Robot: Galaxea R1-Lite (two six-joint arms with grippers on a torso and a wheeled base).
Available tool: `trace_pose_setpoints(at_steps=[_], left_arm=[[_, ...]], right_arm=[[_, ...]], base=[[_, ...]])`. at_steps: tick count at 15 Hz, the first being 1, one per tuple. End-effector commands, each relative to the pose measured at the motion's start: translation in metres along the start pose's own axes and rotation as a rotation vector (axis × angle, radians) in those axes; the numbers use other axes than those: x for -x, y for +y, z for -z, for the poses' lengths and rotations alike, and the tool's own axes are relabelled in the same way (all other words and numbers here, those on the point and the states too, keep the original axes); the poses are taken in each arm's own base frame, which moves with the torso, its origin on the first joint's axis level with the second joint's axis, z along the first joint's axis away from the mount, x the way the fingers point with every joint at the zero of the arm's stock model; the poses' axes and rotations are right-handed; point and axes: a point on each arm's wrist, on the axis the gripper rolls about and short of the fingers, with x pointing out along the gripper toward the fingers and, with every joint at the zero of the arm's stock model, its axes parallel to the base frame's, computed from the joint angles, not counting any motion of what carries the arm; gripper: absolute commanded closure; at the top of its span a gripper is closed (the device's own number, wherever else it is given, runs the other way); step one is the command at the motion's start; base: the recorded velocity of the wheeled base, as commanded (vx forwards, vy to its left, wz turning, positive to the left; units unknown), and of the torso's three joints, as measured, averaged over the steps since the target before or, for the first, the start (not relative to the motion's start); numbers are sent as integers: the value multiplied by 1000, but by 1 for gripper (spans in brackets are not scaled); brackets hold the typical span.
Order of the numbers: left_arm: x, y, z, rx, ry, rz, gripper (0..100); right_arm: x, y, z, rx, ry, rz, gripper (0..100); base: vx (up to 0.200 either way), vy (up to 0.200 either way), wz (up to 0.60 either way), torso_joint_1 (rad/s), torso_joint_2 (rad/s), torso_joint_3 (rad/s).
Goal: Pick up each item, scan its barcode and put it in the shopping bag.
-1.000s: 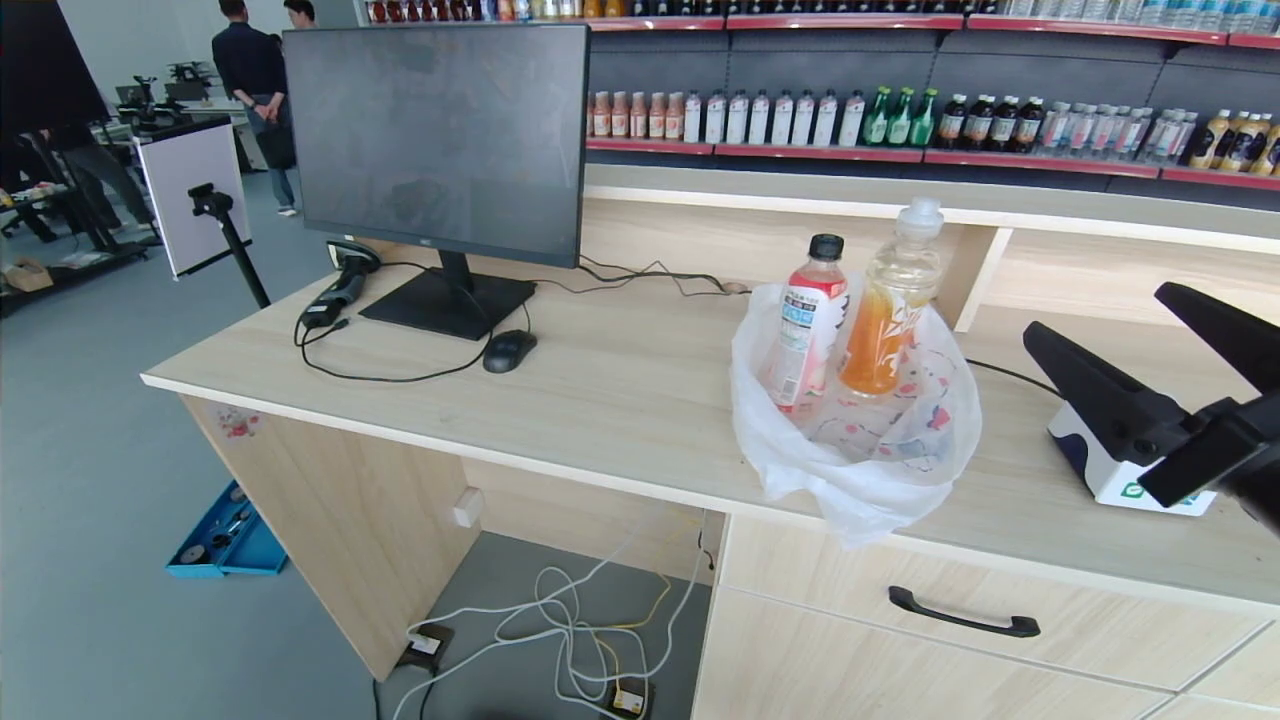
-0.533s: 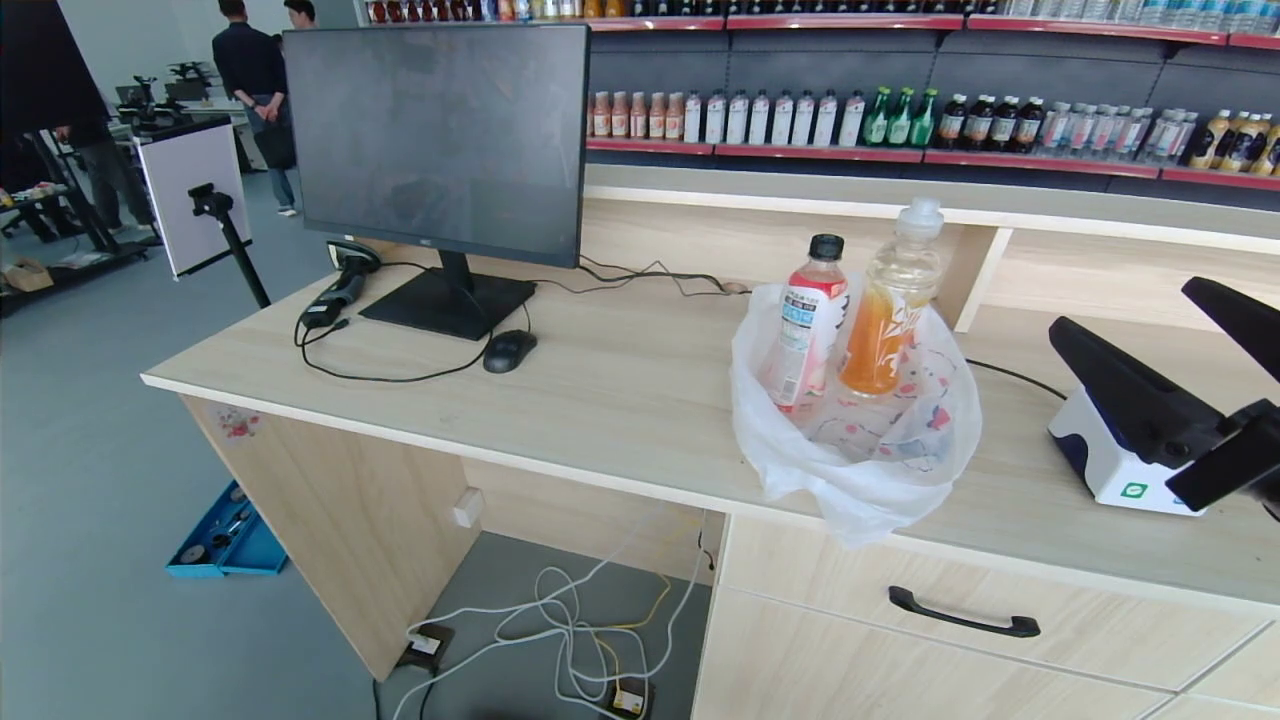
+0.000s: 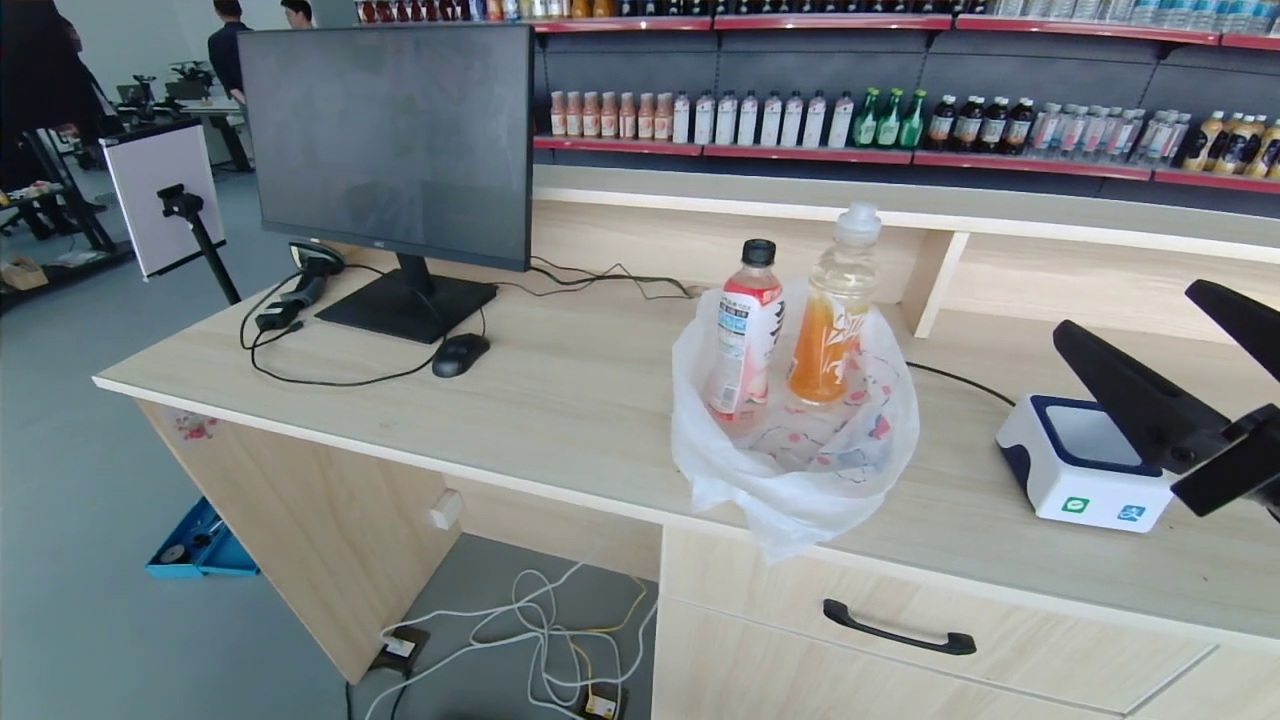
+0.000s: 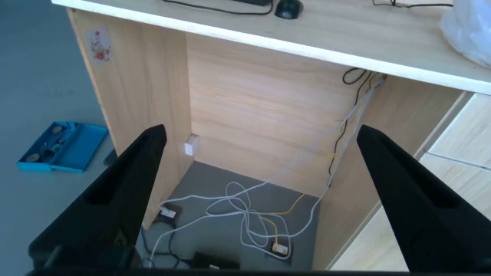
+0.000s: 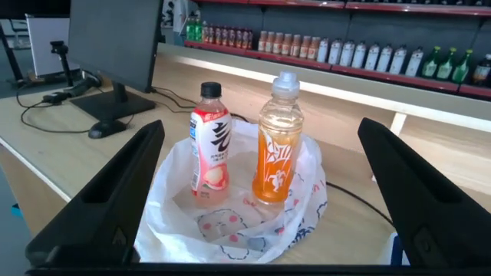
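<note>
A white plastic shopping bag stands open on the wooden counter. Inside it a pink bottle with a black cap and an orange-drink bottle with a clear cap stand upright. A white and blue barcode scanner sits to the right of the bag. My right gripper hangs open and empty above the scanner, facing the bag, the pink bottle and the orange bottle. My left gripper is open and empty, low in front of the counter, facing its underside.
On the counter's left are a monitor, a mouse and a handheld scanner with cables. A drawer handle lies below the bag. Loose cables and a blue case lie on the floor. Drink shelves stand behind.
My right gripper drew back to the right, away from the bag. The head camera then shifted, so the whole scene slid left; bag and bottles stayed put.
</note>
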Motion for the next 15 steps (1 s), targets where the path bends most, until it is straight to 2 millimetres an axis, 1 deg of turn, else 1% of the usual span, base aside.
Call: trace_pose_setpoints(at_steps=[1, 3, 12, 15], left_arm=[[0, 0, 0, 0, 1, -1, 0], [0, 0, 0, -2, 2, -1, 0], [0, 0, 0, 0, 2, -1, 0], [0, 0, 0, 0, 2, -1, 0]], right_arm=[[-2, 1, 2, 1, 8, -2, 0], [-1, 1, 3, 2, 14, -3, 0], [5, 1, 15, 6, 63, -11, 0], [7, 2, 18, 8, 76, -11, 0]], base=[[0, -200, 0, 12, -2, 2], [0, -200, 0, 2, 2, 5], [0, -200, -600, 6, 3, 3], [0, -200, 0, 7, 2, 2]])
